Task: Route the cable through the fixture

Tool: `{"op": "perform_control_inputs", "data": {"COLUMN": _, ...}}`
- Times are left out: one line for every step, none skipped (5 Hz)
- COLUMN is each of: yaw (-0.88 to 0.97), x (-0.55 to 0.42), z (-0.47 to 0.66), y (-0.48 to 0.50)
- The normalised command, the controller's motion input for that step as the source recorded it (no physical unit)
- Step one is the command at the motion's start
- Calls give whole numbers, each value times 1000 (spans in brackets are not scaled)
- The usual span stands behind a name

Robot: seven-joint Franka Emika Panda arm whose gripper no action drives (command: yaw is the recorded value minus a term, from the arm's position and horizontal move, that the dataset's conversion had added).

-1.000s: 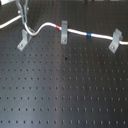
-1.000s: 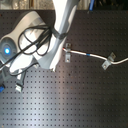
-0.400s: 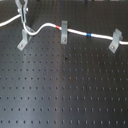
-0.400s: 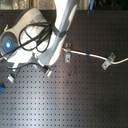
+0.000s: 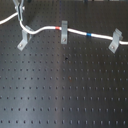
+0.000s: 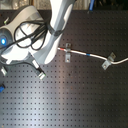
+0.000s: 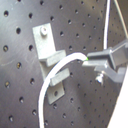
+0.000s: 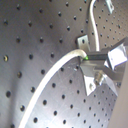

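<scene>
The white cable (image 5: 45,29) runs from the first exterior view's left through the middle clip (image 5: 64,34), where its red band (image 5: 63,27) sits. It then passes its blue band (image 5: 89,35) to the right clip (image 5: 115,41). My gripper (image 5: 20,15) is shut on the cable just above the left fixture (image 5: 23,40). In the first wrist view the gripper (image 7: 90,60) pinches the cable (image 7: 55,75), which curves across the fixture's (image 7: 49,55) slotted top. I cannot tell whether it is seated. The second wrist view shows the same grip (image 8: 84,59).
The black perforated breadboard (image 5: 65,90) fills the scene. In the second exterior view the white arm (image 6: 57,30) with black hoses (image 6: 25,35) covers the left and hides the gripper. The middle clip (image 6: 66,53) and right clip (image 6: 106,63) stand to its right.
The gripper with the cable has shifted only slightly by the left fixture. The cable at the middle and right clips has not moved.
</scene>
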Motion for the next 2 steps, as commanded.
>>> {"op": "perform_control_inputs", "data": {"yaw": 323, "x": -161, "z": 381, "y": -79}}
{"op": "perform_control_inputs", "data": {"yaw": 400, "x": -311, "z": 300, "y": 65}}
